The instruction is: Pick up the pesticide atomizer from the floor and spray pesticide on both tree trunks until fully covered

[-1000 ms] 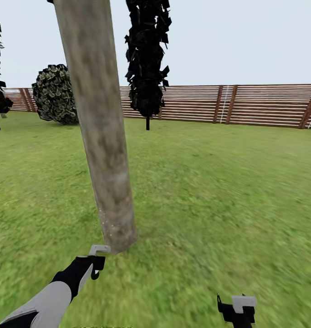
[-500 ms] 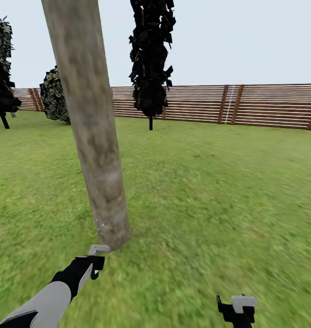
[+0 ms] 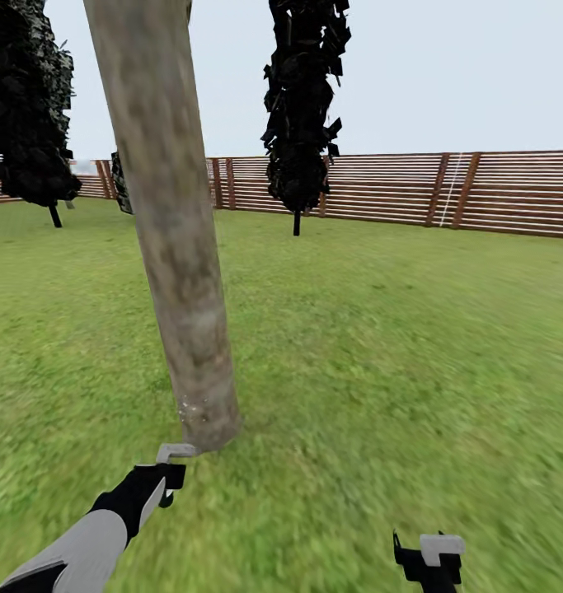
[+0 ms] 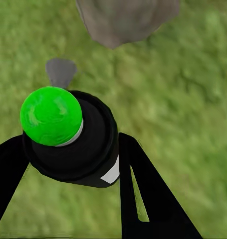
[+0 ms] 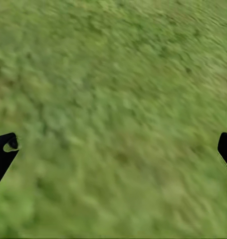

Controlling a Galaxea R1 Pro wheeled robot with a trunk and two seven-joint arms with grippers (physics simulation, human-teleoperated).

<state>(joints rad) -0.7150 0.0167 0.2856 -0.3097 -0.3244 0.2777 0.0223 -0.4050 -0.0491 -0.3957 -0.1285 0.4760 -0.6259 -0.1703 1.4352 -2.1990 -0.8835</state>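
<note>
The left gripper [image 4: 73, 164] is clamped around the pesticide atomizer [image 4: 68, 137], seen at the head view's lower left. The tree trunk [image 3: 178, 247] rises just above it, near-upright and slightly tilted, reaching the upper left. The right gripper [image 3: 429, 556], spread wide and empty, sits lower right, farther off.
</note>
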